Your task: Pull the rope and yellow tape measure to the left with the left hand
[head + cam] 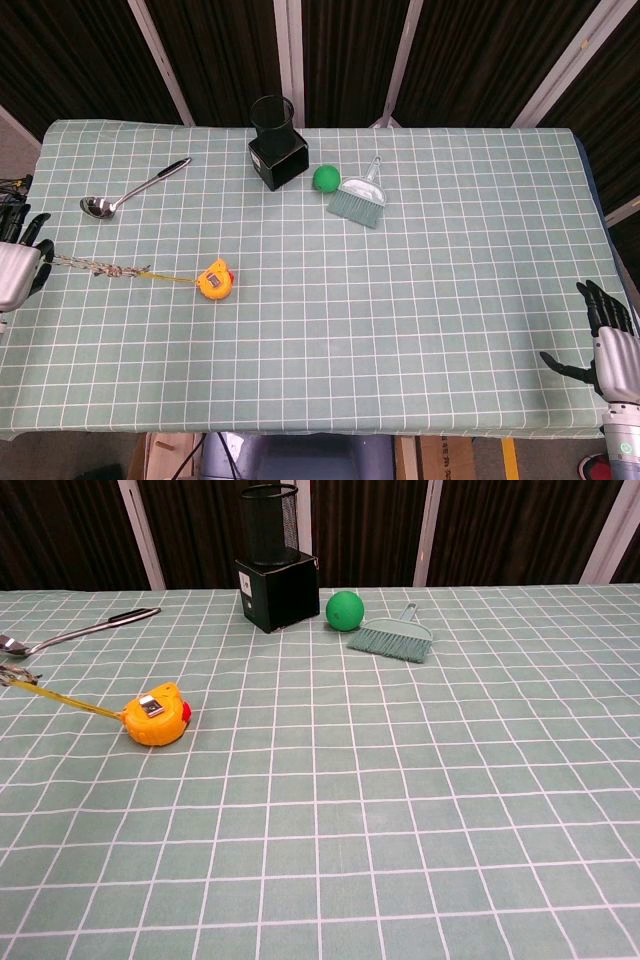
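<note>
while the left hand [15, 270] sits at the far left edge of the table [450, 300], partly cut off by the head view, the pull looks to be in its last stretch. the rope [95, 266] runs taut from that hand toward the right, and the thin yellow blade joins it to the tape [214, 280], which lies on the left part of the cloth, below the ladle [125, 192] and well apart from it. in the chest view the tape [156, 717] sits low left, its blade running off the left edge; the hand itself is out of that view.

the fingers seem closed around the rope's end, since the rope leads straight into them, but the grasp itself is too small and cropped to be sure. judging by how little table is left on that side, the next move calls for stopping the pull and letting the rope go, before the tape is dragged off the edge.

the right hand [610, 340] rests at the lower right corner, fingers spread, holding nothing.
</note>
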Controlling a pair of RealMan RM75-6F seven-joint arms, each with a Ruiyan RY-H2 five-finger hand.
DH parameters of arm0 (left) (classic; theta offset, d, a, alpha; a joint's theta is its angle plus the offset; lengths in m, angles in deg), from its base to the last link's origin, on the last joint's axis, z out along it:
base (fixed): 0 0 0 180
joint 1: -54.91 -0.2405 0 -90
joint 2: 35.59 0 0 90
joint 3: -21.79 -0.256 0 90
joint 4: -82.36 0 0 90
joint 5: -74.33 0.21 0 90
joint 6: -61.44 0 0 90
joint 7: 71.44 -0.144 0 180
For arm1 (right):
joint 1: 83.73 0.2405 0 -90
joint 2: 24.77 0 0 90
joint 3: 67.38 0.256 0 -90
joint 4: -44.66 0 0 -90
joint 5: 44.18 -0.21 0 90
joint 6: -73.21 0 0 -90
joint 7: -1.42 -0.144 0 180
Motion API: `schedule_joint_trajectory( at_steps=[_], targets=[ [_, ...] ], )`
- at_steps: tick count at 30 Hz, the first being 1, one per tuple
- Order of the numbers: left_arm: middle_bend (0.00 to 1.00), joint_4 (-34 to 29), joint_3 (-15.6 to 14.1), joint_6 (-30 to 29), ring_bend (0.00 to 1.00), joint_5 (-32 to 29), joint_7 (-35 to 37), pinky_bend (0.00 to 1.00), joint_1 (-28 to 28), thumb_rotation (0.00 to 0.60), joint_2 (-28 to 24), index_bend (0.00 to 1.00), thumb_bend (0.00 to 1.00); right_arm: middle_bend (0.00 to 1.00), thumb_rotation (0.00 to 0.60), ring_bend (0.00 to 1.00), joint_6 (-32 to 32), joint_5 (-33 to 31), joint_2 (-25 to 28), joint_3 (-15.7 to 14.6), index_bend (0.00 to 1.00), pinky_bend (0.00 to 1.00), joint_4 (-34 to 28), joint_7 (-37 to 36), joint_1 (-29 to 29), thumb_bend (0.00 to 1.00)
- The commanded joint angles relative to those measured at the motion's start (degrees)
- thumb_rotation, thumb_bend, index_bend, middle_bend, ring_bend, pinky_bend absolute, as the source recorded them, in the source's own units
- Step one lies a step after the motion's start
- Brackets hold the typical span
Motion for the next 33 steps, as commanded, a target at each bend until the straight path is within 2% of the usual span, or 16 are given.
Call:
schedule_joint_trajectory(
  at_steps=[1, 8, 10, 13, 16, 18, 23, 28, 31, 33],
  targets=[
    [0.14, 1.9, 0.48, 0.95, 0.0, -0.45, 0.59, 0.0, -0.72, 0.6, 0.32, 0.57, 0.51, 0.0, 0.6, 0.0, -0.13, -0.07, 0.05, -0.04, 0.0, 0.0, -0.03, -0.05, 0.01, 0.12],
    [0.13, 4.88, 1.26, 2.2, 0.0, -0.8, 1.83, 0.0, -1.74, 0.6, 0.9, 0.53, 0.5, 0.0, 0.6, 0.0, -0.22, -0.05, 0.07, -0.1, 0.0, 0.0, -0.17, 0.15, 0.05, 0.12],
    [0.11, 5.23, 1.33, 2.45, 0.0, -0.55, 2.12, 0.0, -2.02, 0.6, 0.98, 0.46, 0.4, 0.0, 0.6, 0.0, -0.21, -0.08, 0.05, -0.09, 0.0, 0.0, -0.17, 0.22, 0.05, 0.12],
    [0.06, 4.74, 1.48, 2.71, 0.0, -0.4, 2.87, 0.0, -2.59, 0.6, 0.92, 0.32, 0.17, 0.0, 0.6, 0.0, -0.18, -0.07, 0.05, -0.08, 0.0, 0.0, -0.18, 0.26, 0.05, 0.12],
    [0.03, 2.69, 2.1, 2.37, 0.0, -0.77, 3.67, 0.0, -3.34, 0.6, 0.53, 0.22, 0.06, 0.0, 0.6, 0.0, -0.18, 0.04, 0.09, -0.15, 0.0, 0.0, -0.16, 0.31, 0.05, 0.12],
    [0.01, 0.17, 2.63, 1.86, 0.0, -1.16, 4.11, 0.0, -3.88, 0.6, -0.06, 0.18, 0.05, 0.0, 0.6, 0.0, -0.17, 0.17, 0.1, -0.19, 0.0, 0.0, -0.13, 0.32, 0.06, 0.12],
    [0.0, -12.09, 4.01, -0.93, 0.0, -2.36, 4.81, 0.0, -6.04, 0.6, -3.22, 0.1, 0.05, 0.0, 0.6, 0.0, -0.09, 0.88, 0.14, -0.46, 0.0, 0.0, 0.1, 0.56, 0.12, 0.12],
    [0.0, -29.6, 3.08, -6.28, 0.0, -3.9, 2.15, 0.0, -11.07, 0.6, -6.34, 0.02, 0.04, 0.0, 0.6, 0.0, 0.39, 2.37, 0.11, -1.0, 0.0, 0.0, 0.7, 1.38, 0.12, 0.12],
    [0.0, -33.49, 1.42, -9.33, 0.0, -2.15, 0.43, 0.0, -13.68, 0.6, -5.89, 0.0, 0.04, 0.0, 0.6, 0.0, 0.91, 3.24, -0.01, -1.23, 0.0, 0.0, 1.16, 2.08, 0.1, 0.12],
    [0.0, -32.91, 0.69, -10.7, 0.0, -0.42, 0.02, 0.0, -14.67, 0.6, -5.01, 0.0, 0.04, 0.0, 0.6, 0.0, 1.13, 3.75, -0.05, -1.43, 0.0, 0.0, 1.43, 2.72, 0.1, 0.12]
  ],
)
